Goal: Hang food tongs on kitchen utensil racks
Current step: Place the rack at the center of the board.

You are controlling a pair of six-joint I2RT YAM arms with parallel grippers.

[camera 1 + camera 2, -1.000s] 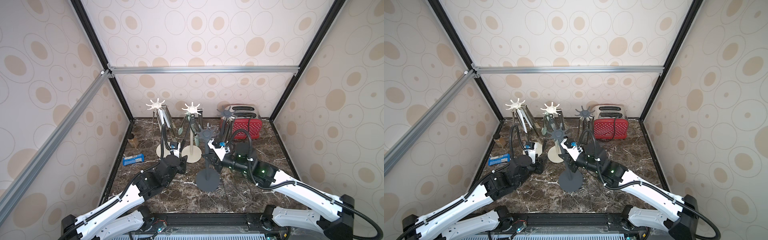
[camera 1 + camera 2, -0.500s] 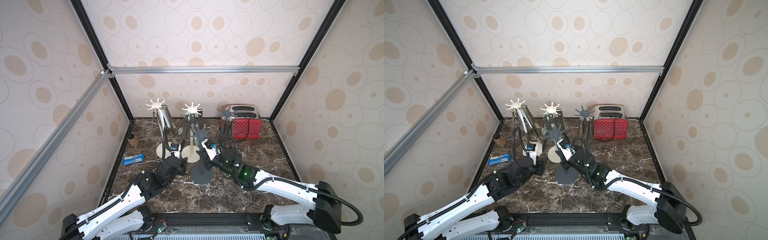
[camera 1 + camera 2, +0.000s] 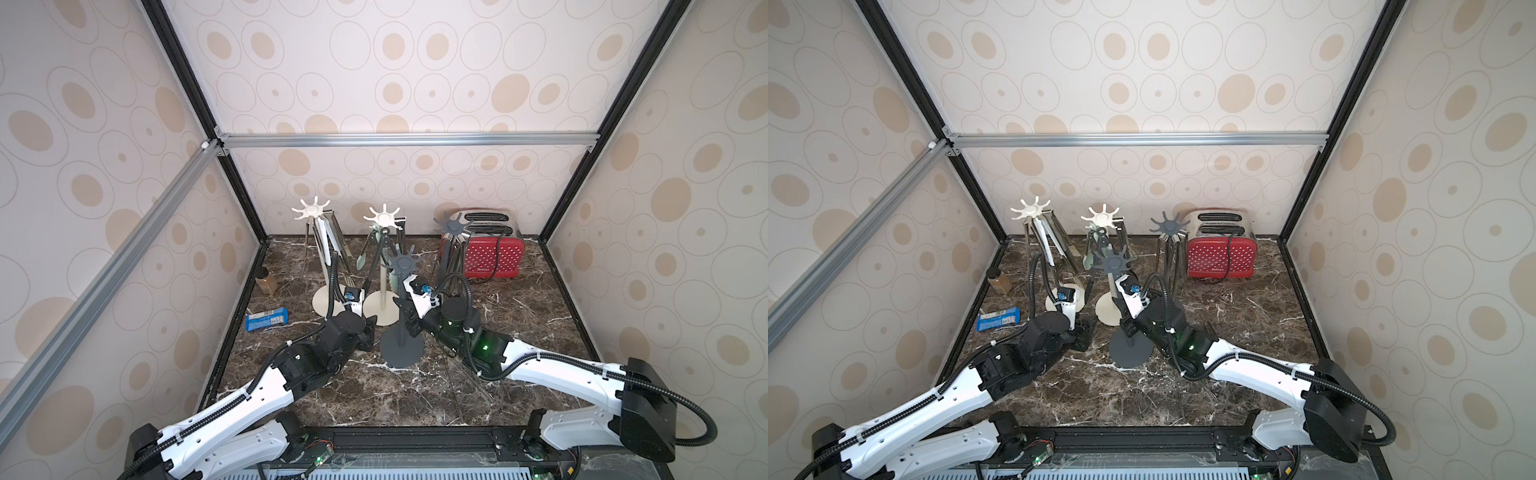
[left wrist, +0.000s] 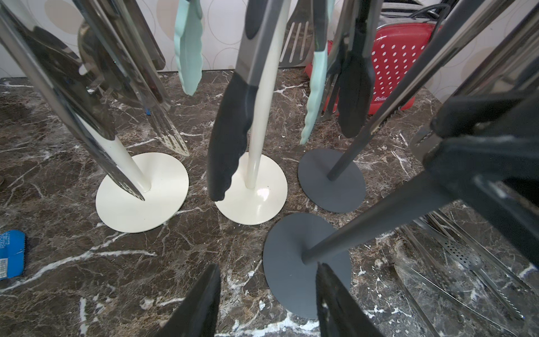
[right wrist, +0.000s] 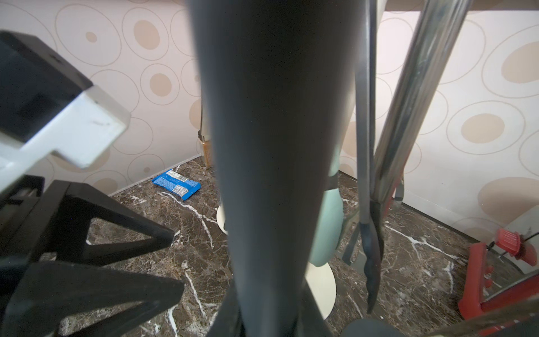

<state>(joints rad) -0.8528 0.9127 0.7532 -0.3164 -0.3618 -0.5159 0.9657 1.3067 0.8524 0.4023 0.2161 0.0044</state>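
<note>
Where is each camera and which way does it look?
Top views: high at the front, looking down toward the back wall; both arms show, left gripper and right gripper.
Left wrist: low on the left arm, facing hanging tongs and red toaster; own open fingers and the right gripper show.
Right wrist: on the right arm, close against the near dark grey rack, facing the blue packet; the left gripper shows.
Shared: all views show that rack; top views match almost exactly.
</note>
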